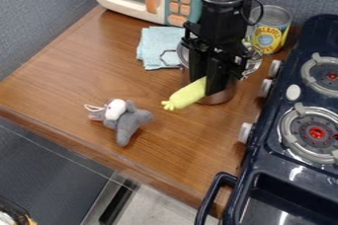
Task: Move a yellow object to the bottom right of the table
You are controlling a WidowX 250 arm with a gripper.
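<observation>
Centrally, on the wooden tabletop (pixel 72 73), we see the black gripper (pixel 210 80) pinching the upper end of a yellow object (pixel 188 93), whose knobbed end slants down and to the left. We find the metal pot (pixel 223 94) directly behind them, though we cannot tell whether the yellow piece touches it. We spot a gray-and-white plush toy (pixel 125 118) lying to the lower left, a pale blue cloth (pixel 158 46) and a toy microwave (pixel 136 8) toward the back, and a can (pixel 269 32) near the dark blue stove (pixel 272 167) at right.
</observation>
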